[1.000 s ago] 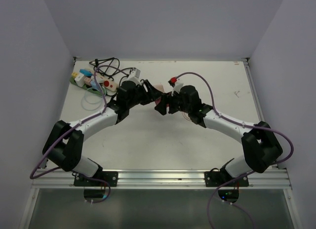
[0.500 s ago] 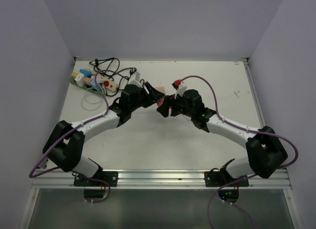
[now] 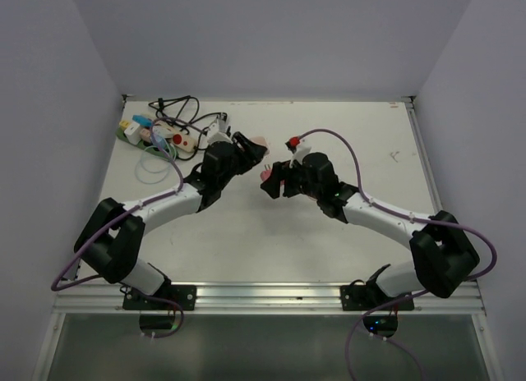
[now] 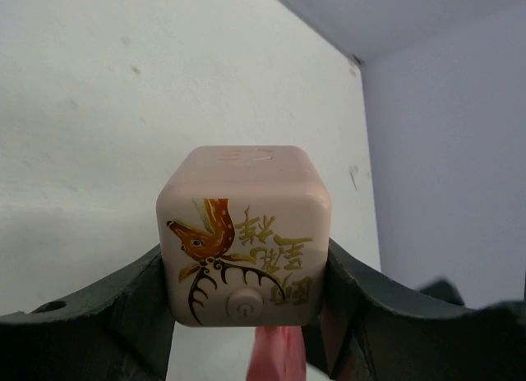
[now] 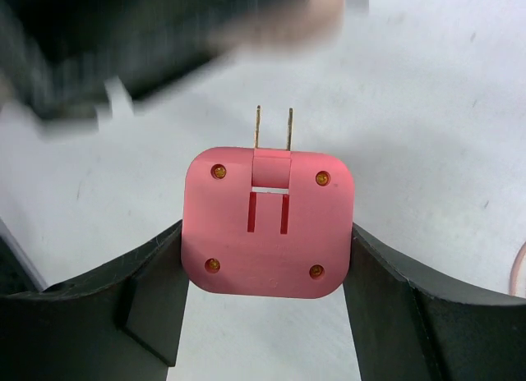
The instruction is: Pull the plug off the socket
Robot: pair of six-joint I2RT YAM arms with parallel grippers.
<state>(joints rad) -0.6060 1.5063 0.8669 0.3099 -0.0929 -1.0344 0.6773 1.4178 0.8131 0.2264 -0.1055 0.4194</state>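
Observation:
The socket here is a pale pink cube with a deer drawing, gold characters and a round button. My left gripper is shut on its sides and holds it above the table; it also shows in the top view. My right gripper is shut on a flat pink plug whose two metal prongs stick out bare. In the top view the plug hangs a short gap in front of the cube, the two apart. A dark green strip shows at the back left.
A pile of power strips lies at the back left: a white one with a red button, a green piece and tangled black cords. A thin cable loop lies beside it. Walls close in on three sides.
A second ago the grippers met with plug and cube together. The plug has come out; the left gripper moved back with the cube and the right gripper drew away toward the front.

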